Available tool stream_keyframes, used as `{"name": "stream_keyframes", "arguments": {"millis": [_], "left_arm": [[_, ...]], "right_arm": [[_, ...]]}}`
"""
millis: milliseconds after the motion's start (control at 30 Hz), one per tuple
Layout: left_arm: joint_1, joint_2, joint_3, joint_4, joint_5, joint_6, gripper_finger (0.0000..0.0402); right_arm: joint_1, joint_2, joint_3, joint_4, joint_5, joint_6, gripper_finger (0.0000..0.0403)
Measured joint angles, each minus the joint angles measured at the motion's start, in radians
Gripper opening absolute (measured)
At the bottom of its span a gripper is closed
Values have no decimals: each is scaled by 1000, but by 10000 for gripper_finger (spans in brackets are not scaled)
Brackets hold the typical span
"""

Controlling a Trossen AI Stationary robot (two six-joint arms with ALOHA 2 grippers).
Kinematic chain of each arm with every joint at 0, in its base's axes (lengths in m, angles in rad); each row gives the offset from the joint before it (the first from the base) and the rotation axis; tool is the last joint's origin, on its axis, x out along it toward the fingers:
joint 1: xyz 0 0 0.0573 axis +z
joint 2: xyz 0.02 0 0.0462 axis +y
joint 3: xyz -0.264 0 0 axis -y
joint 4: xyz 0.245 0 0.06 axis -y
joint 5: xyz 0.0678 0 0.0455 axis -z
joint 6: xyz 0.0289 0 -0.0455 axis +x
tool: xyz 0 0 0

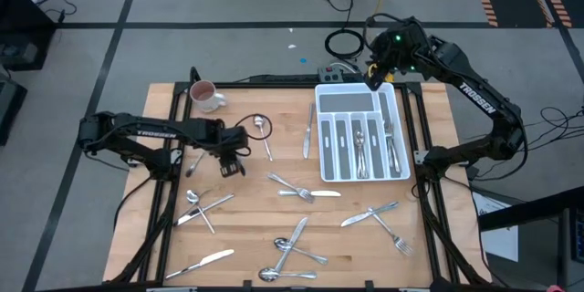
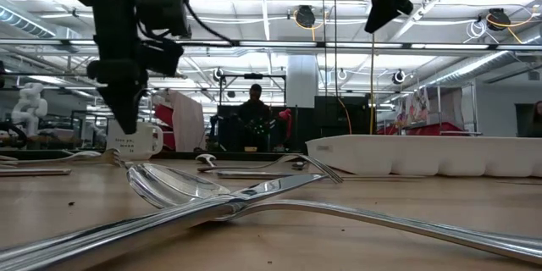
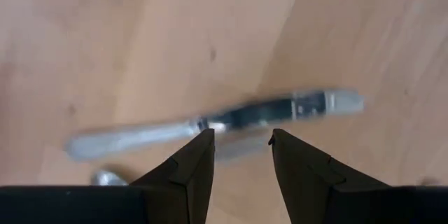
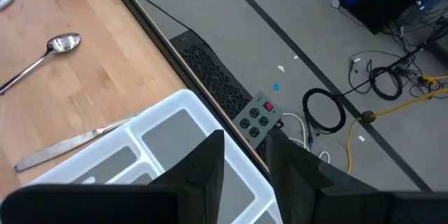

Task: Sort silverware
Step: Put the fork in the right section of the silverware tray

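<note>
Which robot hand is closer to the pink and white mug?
Left. The left gripper hovers over the table just in front of the mug. The right gripper is far off, above the white tray's back corner.

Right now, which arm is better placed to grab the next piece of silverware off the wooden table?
Left. The left gripper hangs open directly over a shiny silver table knife; the right gripper sits raised above the white plastic cutlery tray's far edge.
</note>
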Motion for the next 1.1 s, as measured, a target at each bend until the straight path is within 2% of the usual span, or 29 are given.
{"name": "stream_keyframes", "arguments": {"millis": [133,233,333,467,733,967,1100], "left_arm": [[21,0,6,-2,-99,1,148],[42,-4,10,-49,-120,155,143],[58,-5,36,-82,-60,297,141],[57,-6,49,-71,67,378,141],[39,-6,49,-77,61,689,141],[39,-6,25,-111,145,786,141],[39,-6,-2,-103,144,833,141]], "right_arm": [[0,0,0,4,0,0,100],[0,0,0,4,0,-1,100],[0,0,0,0,0,-1,100],[0,0,0,0,0,0,100],[0,0,0,-1,0,21,100],[0,0,0,-1,0,22,100],[0,0,0,-1,0,22,100]]}}
